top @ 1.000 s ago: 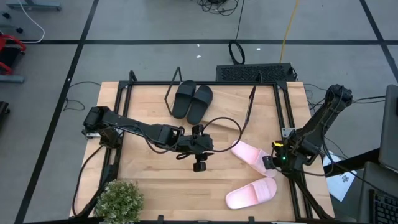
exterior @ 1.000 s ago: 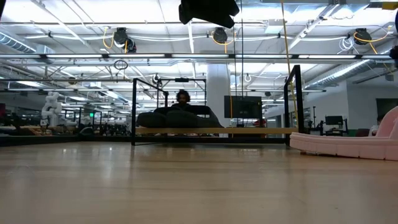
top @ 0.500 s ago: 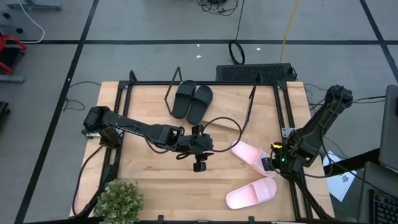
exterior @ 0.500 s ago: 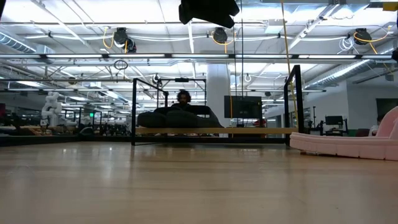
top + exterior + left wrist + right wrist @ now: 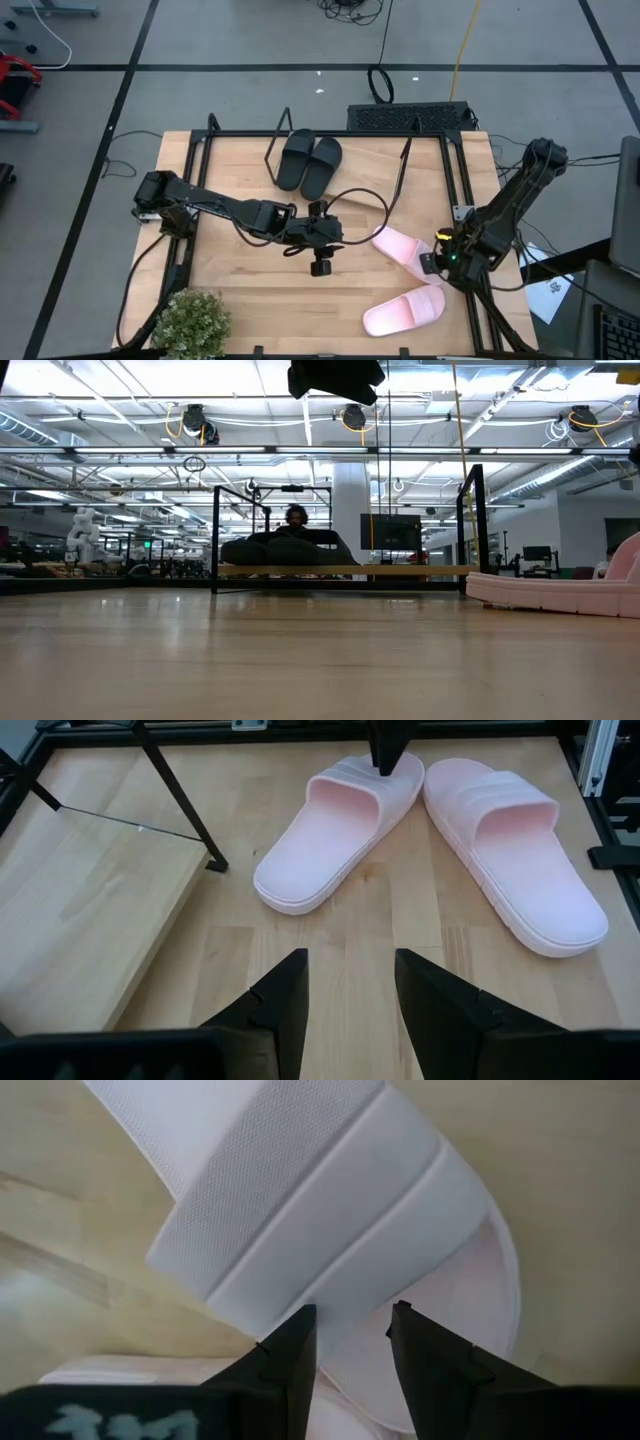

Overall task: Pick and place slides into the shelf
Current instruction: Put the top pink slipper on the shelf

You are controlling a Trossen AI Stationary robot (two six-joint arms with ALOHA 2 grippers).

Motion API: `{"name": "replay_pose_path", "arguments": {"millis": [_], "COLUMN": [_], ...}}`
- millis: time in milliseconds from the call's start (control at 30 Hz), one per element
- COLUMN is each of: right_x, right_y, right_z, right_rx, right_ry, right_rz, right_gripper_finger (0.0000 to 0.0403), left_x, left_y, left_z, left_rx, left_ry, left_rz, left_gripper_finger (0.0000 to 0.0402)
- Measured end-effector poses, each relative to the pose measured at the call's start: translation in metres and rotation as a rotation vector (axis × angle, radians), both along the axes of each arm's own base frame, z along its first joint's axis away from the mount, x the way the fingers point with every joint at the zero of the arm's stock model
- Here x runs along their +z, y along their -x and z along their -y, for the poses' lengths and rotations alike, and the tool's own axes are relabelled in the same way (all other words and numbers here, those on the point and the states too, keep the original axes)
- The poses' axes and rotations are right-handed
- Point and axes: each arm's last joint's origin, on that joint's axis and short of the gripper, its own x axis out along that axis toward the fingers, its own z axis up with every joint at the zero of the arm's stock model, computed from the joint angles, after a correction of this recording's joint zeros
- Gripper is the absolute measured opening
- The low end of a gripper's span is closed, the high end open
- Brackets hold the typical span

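My right tool (image 5: 437, 260), fingers parted, straddles the strap of a pink slide (image 5: 407, 253) at lower right; the black pair (image 5: 309, 160) already sits on the shelf (image 5: 345, 190); left tool (image 5: 319, 262) waits open mid-table.

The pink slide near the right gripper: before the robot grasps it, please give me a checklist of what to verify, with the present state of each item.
1. Right gripper is at the nearer pink slide: ok, its fingers stand over the strap.
2. Right gripper is open for the grasp: ok, a gap shows between the fingers.
3. Strap is already between the fingers: cannot tell.
4. Shelf has free space: ok, the black slides fill only its left part.
5. Left gripper is away from the slide: ok, it hangs open over the table's middle.
6. Second pink slide is out of the way: no, it lies toe to toe with the first, nearer the front edge.
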Motion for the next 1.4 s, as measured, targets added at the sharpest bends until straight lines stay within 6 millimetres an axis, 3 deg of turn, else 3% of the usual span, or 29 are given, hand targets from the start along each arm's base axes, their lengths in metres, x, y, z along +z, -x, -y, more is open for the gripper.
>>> {"name": "replay_pose_path", "arguments": {"millis": [1400], "right_x": [-0.002], "right_y": [-0.015], "right_z": [-0.006], "right_rx": [-0.044], "right_ry": [0.104], "right_rz": [0.217], "right_gripper_finger": [0.0121], "left_x": [0.000], "left_y": [0.000], "left_z": [0.000], "left_rx": [0.000], "left_ry": [0.002], "left_rz": [0.000], "left_gripper_finger": [0.0147]}}
